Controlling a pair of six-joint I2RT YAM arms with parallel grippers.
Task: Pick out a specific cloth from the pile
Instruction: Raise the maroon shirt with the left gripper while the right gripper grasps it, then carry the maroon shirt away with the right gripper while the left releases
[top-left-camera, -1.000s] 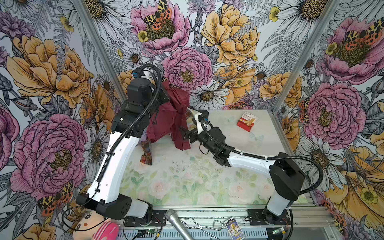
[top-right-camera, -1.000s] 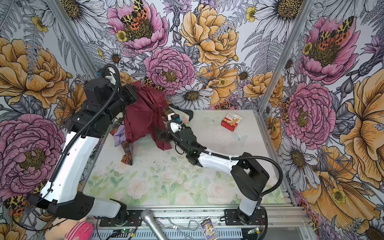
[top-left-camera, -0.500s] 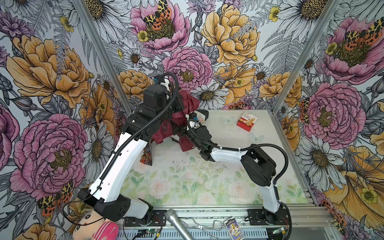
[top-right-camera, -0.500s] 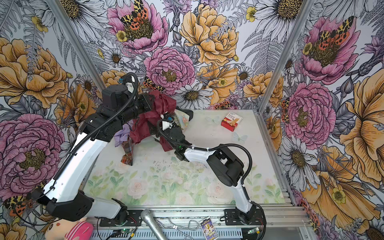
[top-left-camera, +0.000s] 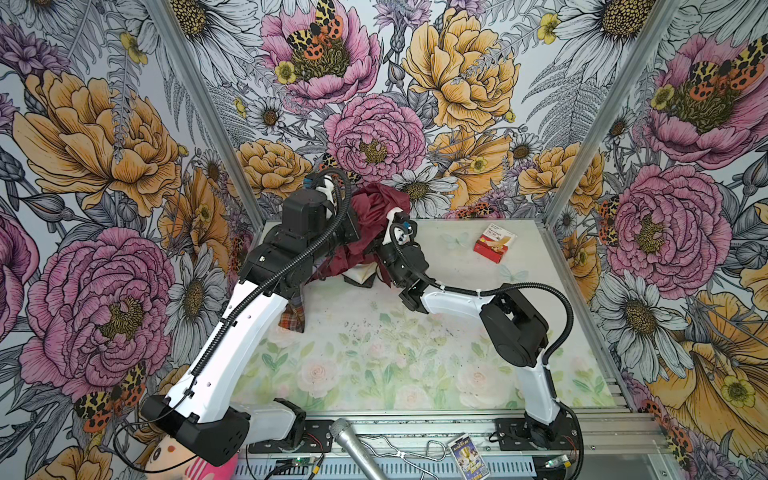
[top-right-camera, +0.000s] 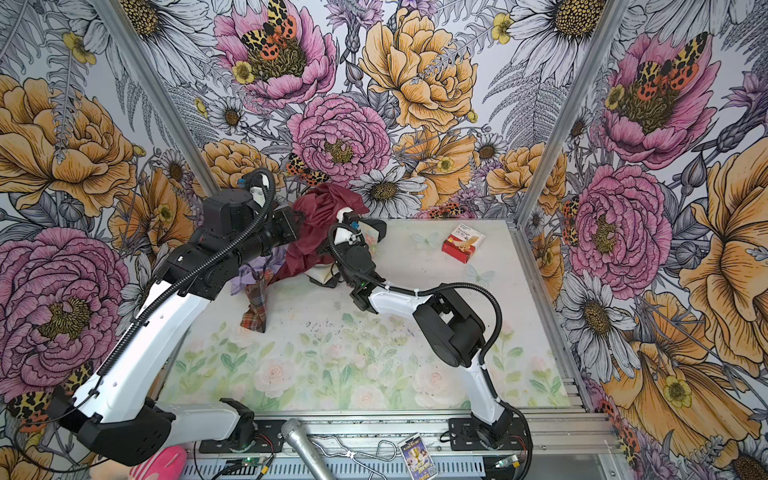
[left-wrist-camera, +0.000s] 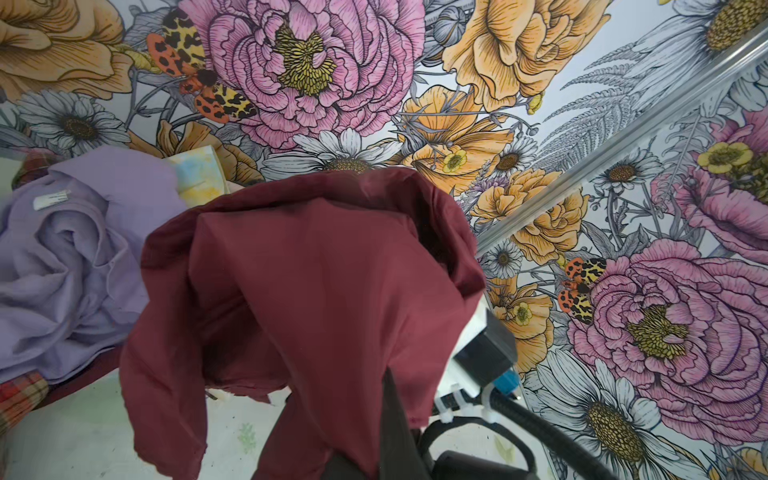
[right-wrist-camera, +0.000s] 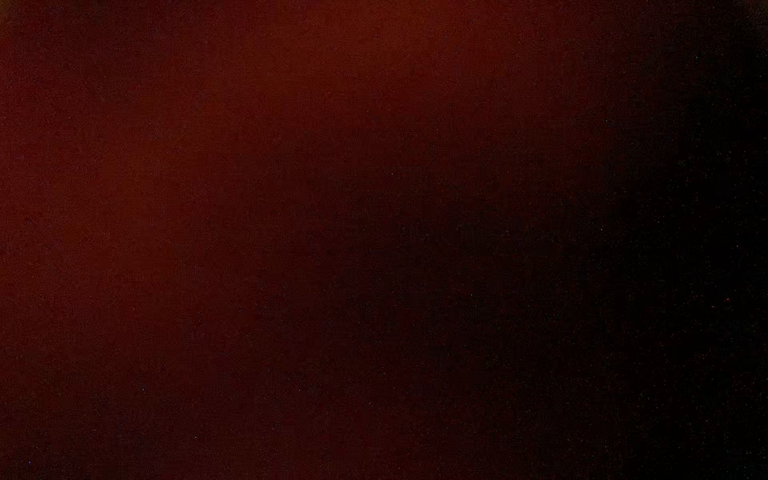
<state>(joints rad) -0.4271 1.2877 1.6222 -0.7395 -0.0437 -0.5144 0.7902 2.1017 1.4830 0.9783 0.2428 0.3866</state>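
**Fingers shut on both arms, partly hidden in fabric**

Fingers were only partly visible on the left side and hidden on the right. The left gripper (top-left-camera: 354, 226) was clamped on the large, thin, plain dark maroon cloth (top-left-camera: 376, 203), holding it bunched up above the pale floral-print tabletop (top-left-camera: 374, 353) at about 11 o'clock. The right gripper (top-left-camera: 386, 227) was closed too, buried in that cloth, so I couldn't tell what it pinched. The heaped pile of lavender and plaid cloths (top-right-camera: 251, 276) sat just beside it, toward 10 o'clock.
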